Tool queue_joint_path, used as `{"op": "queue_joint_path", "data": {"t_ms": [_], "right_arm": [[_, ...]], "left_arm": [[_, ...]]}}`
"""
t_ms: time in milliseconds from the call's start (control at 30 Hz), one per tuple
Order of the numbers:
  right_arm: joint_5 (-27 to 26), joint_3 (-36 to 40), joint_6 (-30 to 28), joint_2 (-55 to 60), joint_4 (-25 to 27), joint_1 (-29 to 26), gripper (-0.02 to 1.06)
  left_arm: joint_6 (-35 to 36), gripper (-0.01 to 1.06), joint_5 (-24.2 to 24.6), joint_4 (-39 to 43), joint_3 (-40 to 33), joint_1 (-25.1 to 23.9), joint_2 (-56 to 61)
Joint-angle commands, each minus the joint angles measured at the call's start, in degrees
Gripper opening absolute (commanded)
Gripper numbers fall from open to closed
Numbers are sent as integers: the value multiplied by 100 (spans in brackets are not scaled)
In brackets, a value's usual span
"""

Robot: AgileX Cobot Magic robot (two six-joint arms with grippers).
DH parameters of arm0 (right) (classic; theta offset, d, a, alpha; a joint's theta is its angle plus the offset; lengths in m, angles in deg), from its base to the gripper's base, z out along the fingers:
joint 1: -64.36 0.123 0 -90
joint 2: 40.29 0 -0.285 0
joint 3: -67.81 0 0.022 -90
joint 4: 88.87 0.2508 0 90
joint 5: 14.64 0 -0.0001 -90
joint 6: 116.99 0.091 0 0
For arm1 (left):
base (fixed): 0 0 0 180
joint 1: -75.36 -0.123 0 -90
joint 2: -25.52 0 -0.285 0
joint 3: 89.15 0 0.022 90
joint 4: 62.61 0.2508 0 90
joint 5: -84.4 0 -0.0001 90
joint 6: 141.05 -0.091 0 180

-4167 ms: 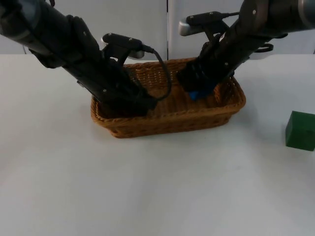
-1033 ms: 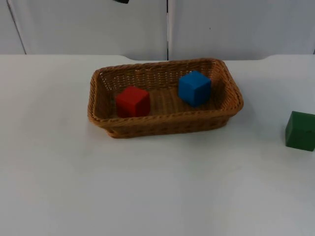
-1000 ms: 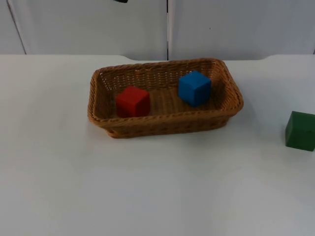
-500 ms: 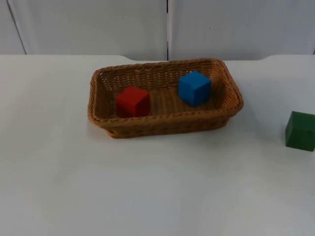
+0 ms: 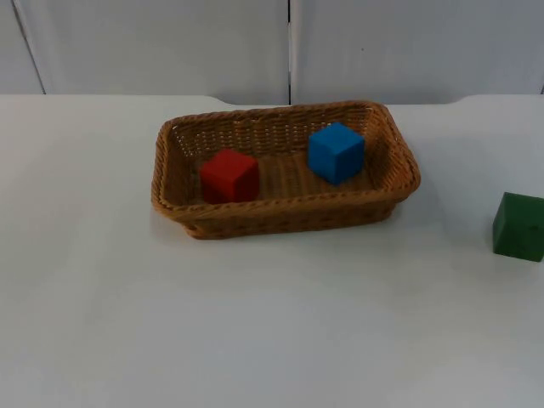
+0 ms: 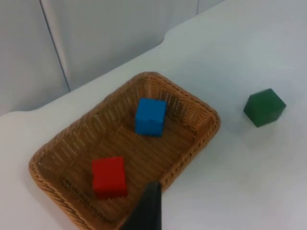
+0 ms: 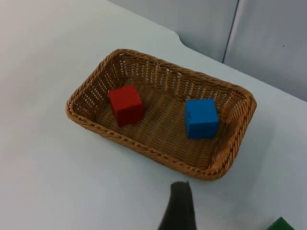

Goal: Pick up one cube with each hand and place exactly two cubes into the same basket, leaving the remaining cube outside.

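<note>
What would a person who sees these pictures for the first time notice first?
First, the brown wicker basket in the middle of the white table, with a red cube and a blue cube lying apart inside it. Then the green cube, alone on the table to the basket's right, well outside it.

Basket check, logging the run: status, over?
Red cube and blue cube inside basket. Green cube outside on table. Nothing in the way.
</note>
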Motion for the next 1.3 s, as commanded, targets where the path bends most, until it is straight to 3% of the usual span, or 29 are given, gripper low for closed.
{"op": "queue_joint_path", "data": {"t_ms": [0,300,533,967,1267], "right_arm": [[-8,337,0,-423,10,-5,63],[14,1017,80,-1241,10,-5,63],[27,1300,257,-1766,9,-5,63],[1108,1401,318,-2786,9,-5,63],[1313,1857,486,-3491,9,-5,63]], "left_arm": [[50,88,254,-86,-71,-1,127],[50,88,-221,-105,-1228,-1,842],[50,88,-139,-92,-1619,-1,1464],[308,88,567,-85,-1629,-1,2815],[367,88,868,63,-1866,-1,3440]]}}
